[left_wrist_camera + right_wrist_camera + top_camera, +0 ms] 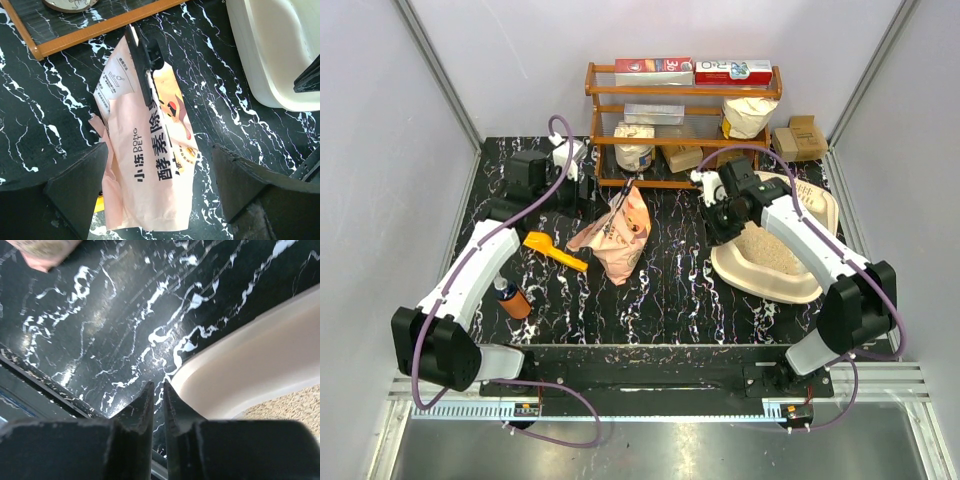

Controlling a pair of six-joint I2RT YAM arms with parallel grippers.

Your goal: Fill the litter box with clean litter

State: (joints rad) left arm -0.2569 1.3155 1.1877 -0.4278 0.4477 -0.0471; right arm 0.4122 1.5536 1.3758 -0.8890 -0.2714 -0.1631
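Litter (pixel 772 250) in box (pixel 775 290); probably topping up. Left hand (pixel 159 172) wide by bag (pixel 145 150); right hand (pixel 158 390) narrow, empty, beside box. Next: grip bag.

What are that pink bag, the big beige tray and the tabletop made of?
The pink bag looks like thin plastic film: it crinkles and folds. The beige tray seems moulded plastic: smooth rounded walls, soft sheen. The tabletop looks like glossy black marble with white veins, perhaps only a print.

A robot test booth: plain white wall panels (pixel 520 60) in metal framing (pixel 441 75) enclose a black marbled table (pixel 670 290).
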